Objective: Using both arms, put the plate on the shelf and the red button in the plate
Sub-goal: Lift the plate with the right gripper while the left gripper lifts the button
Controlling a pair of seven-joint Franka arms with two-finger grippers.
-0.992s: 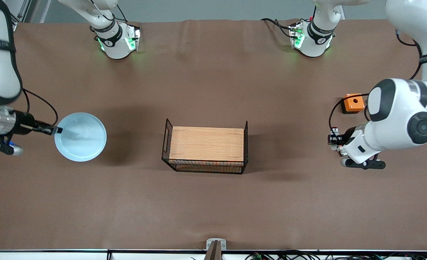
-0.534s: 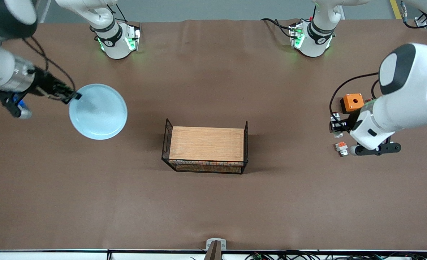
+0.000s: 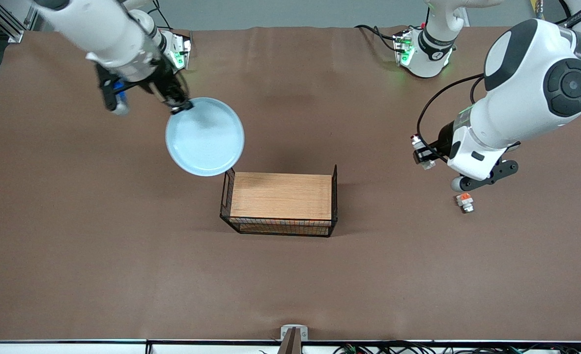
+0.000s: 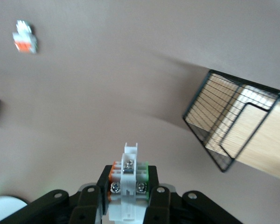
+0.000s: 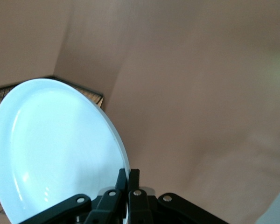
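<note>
The pale blue plate (image 3: pixel 205 136) hangs tilted in the air over the table, its edge over the wire basket's corner at the right arm's end. My right gripper (image 3: pixel 180 105) is shut on its rim; the right wrist view shows the plate (image 5: pixel 56 149) pinched between the jaws of that gripper (image 5: pixel 129 175). My left gripper (image 3: pixel 422 156) is up over the table toward the left arm's end, shut on the red button (image 3: pixel 418 147). In the left wrist view the button (image 4: pixel 129 175) is a white piece with green and orange sides, held in that gripper (image 4: pixel 128 186).
A black wire basket with a wooden top (image 3: pixel 280 195) stands mid-table; it also shows in the left wrist view (image 4: pixel 242 126). A tiny white piece with an orange-red block (image 3: pixel 464 201) lies on the table under the left arm. The orange box is hidden.
My right gripper has lifted the plate and carried it from the table's end toward the basket. My left gripper has risen with the button and moved toward the middle, uncovering the white-and-orange piece.
</note>
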